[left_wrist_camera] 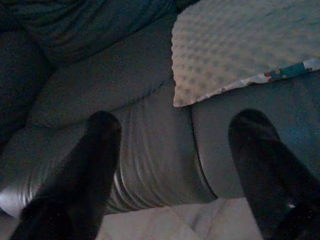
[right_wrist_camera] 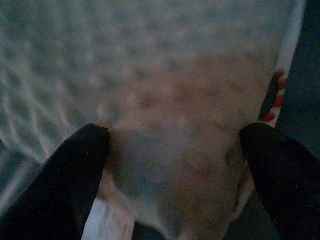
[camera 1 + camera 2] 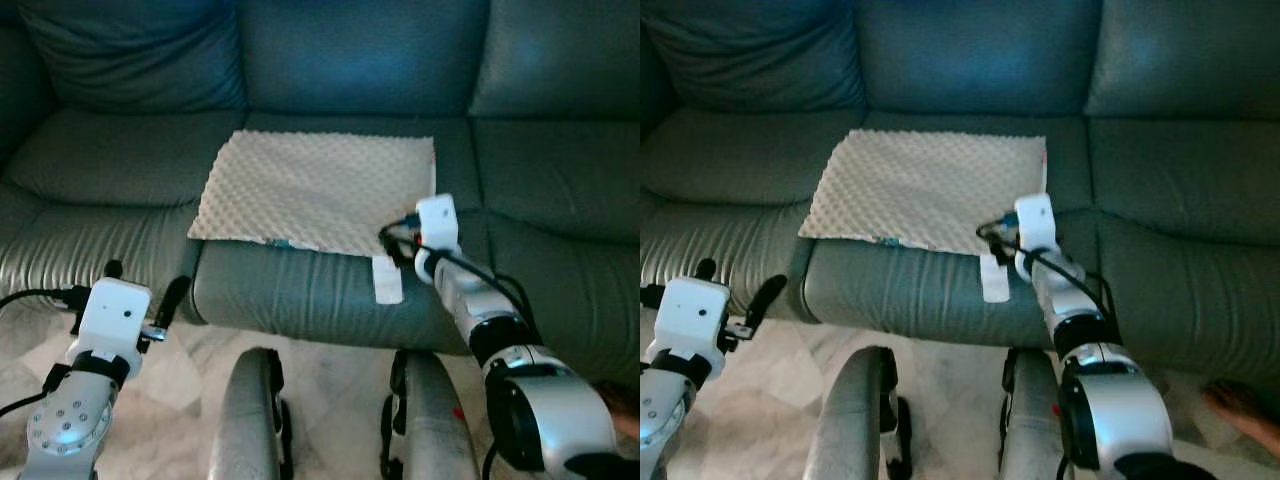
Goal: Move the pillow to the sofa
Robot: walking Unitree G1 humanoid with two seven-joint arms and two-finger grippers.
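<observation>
The pillow (image 3: 315, 190) lies on the sofa (image 3: 330, 290); right gripper (image 2: 172, 150) spread at its corner, left gripper (image 1: 175, 150) open; withdrawal seems next.

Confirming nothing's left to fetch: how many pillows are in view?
1. The pillow lies flat on the sofa's middle seat, with the open right gripper at its front right corner. Others may lie outside the frame.

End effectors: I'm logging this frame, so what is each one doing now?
Left end effector: open, holding nothing, in front of the sofa.
Right end effector: open, fingers straddling the pillow corner, not closed on it.
</observation>
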